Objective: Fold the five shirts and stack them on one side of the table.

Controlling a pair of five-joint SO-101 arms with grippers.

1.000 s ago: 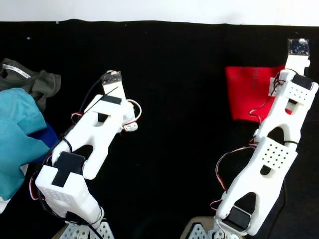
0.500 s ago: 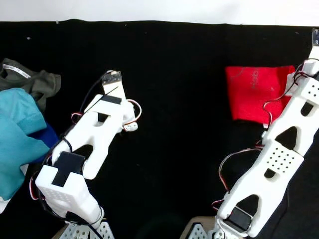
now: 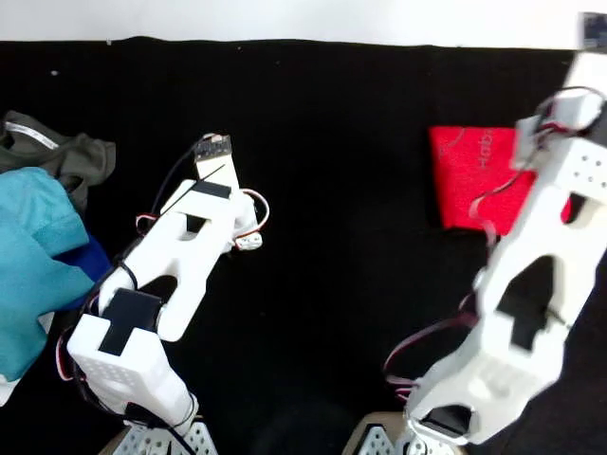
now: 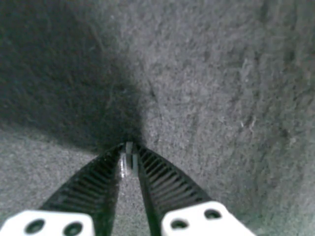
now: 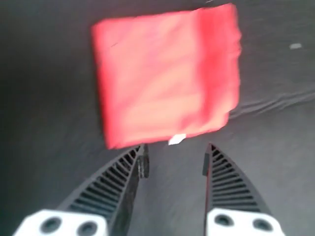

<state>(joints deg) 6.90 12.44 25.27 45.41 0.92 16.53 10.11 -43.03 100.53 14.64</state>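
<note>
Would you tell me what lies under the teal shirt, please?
A blue garment peeks out beneath the teal shirt, with a bit of white cloth at its near edge; the rest is covered.

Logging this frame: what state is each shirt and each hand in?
red shirt: folded into a flat rectangle, lying on the table's right side.
teal shirt: unfolded, crumpled in the heap at the left edge.
olive shirt: unfolded, bunched behind the teal one.
blue shirt: mostly buried under the teal one, fold state unclear.
left hand: shut, empty, over bare black cloth.
right hand: open, empty, raised clear of the red shirt.
</note>
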